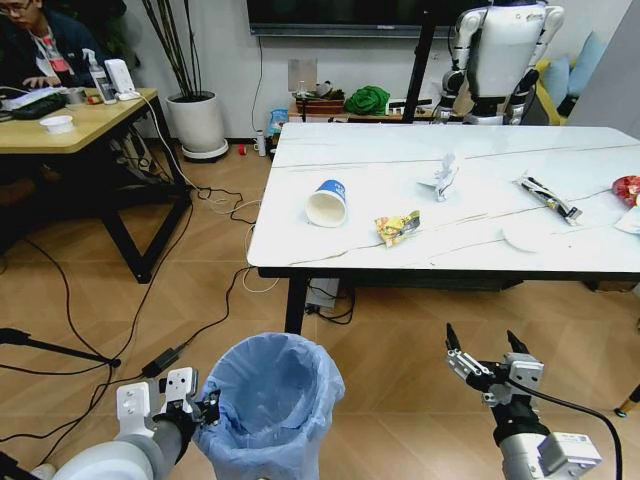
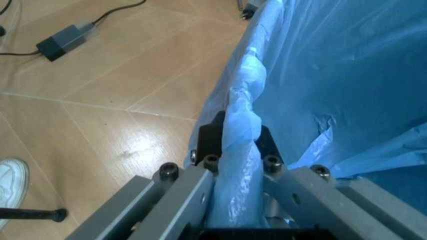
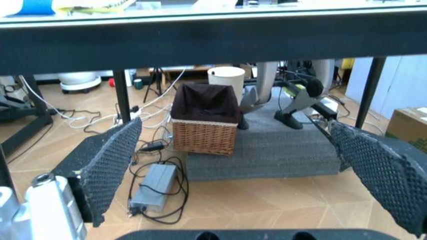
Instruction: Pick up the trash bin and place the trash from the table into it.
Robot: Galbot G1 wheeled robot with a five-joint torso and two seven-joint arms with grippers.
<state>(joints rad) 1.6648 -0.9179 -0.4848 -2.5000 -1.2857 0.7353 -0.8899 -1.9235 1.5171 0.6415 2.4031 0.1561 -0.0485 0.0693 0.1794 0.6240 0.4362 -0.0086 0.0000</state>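
Low in front of me, on my left side, the trash bin (image 1: pixel 272 405) is in my grasp: my left gripper (image 1: pixel 205 408) is clamped on its rim, one finger (image 2: pixel 200 192) outside and the other inside, with the light-blue bag liner (image 2: pixel 243 150) pinched between them. As I judge it, the bin is picked up and nothing is in it yet. All the litter lies ahead on the marble table (image 1: pixel 480 255): the paper cup (image 1: pixel 327 203) on its side, the yellow snack wrapper (image 1: pixel 397 228), a crumpled white paper (image 1: pixel 441 177), the black-and-white stick wrapper (image 1: pixel 548 198), a white lid (image 1: pixel 530 236) and the red can (image 1: pixel 627 189) at the far right edge. My right gripper (image 1: pixel 487 352) hangs wide open and empty, below and short of the table edge, well apart from every piece.
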